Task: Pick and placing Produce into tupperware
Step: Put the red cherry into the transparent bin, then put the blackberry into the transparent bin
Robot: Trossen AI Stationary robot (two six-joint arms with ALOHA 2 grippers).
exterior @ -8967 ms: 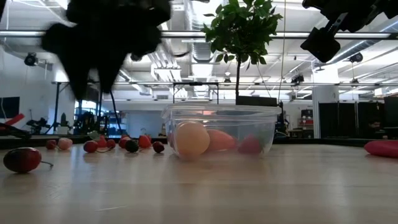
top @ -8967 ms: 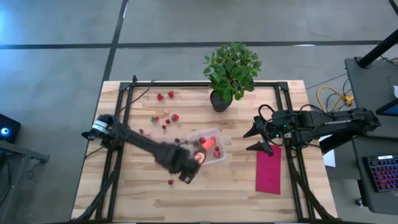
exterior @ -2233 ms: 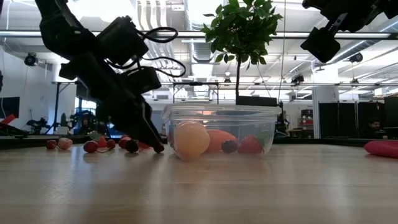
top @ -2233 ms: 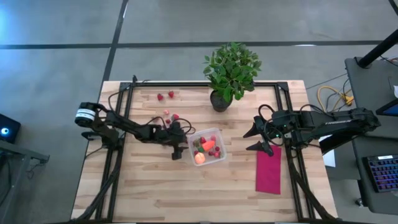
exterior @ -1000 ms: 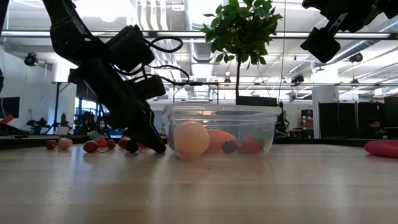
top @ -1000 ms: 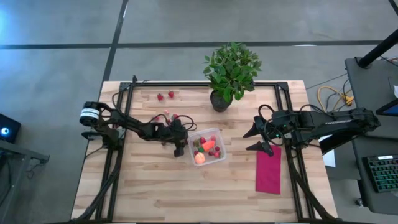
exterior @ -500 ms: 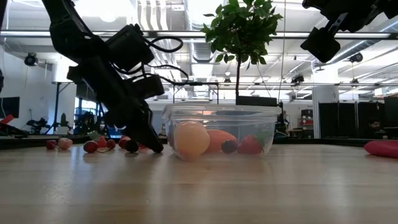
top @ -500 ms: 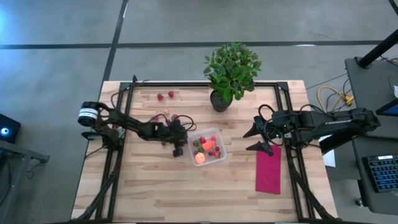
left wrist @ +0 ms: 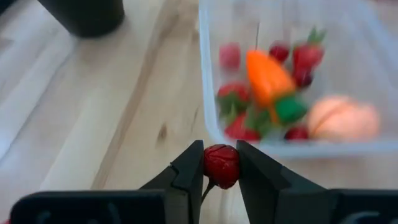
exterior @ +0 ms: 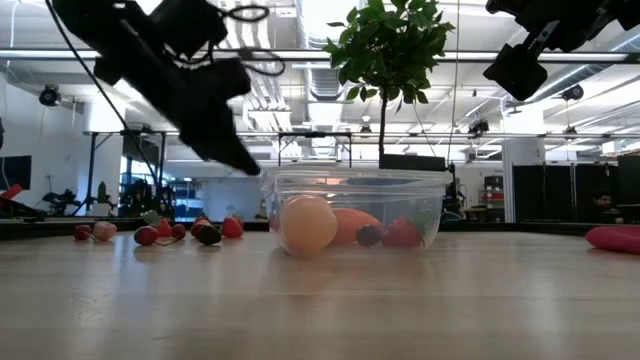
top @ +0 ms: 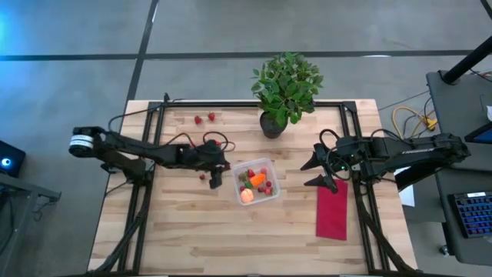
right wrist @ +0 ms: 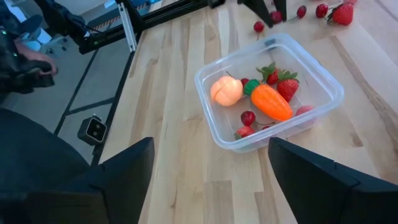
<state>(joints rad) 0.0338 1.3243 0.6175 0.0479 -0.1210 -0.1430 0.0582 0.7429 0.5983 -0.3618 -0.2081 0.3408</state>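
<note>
Your surface (top: 254, 238) is a pale wooden top with a dark frame along its edges. At the far edge stands the plant (top: 286, 86), leafy, in a dark pot. On the right side lies the red cloth (top: 332, 208), flat, just beside the right arm.

Your left arm reaches in from the left side, and your left tool (top: 216, 181) hangs above the surface just beside the tub's left wall. In the left wrist view the left tool (left wrist: 220, 163) is pinched tight on a small red fruit (left wrist: 221, 165), which sits right between the two fingertips (left wrist: 190, 165), clear of the wood. In the low view that tool (exterior: 243, 163) is well up off the surface, level with the tub's rim.

Your right tool (top: 317, 172) waits above the right side, near the cloth's far end, its fingers spread wide with nothing between them. The right wrist view shows the same.

The tub (top: 270, 167) sits near the middle of the surface, see-through and shallow. Inside it you have the peach (top: 247, 195) at the near side, the carrot (top: 258, 180) beside it, and several strawberries (right wrist: 284, 84) around them.

Loose strawberries (top: 204, 118) lie near the far left edge, well apart from the tub, and a few more (exterior: 147, 234) lie on the surface left of the tub.
</note>
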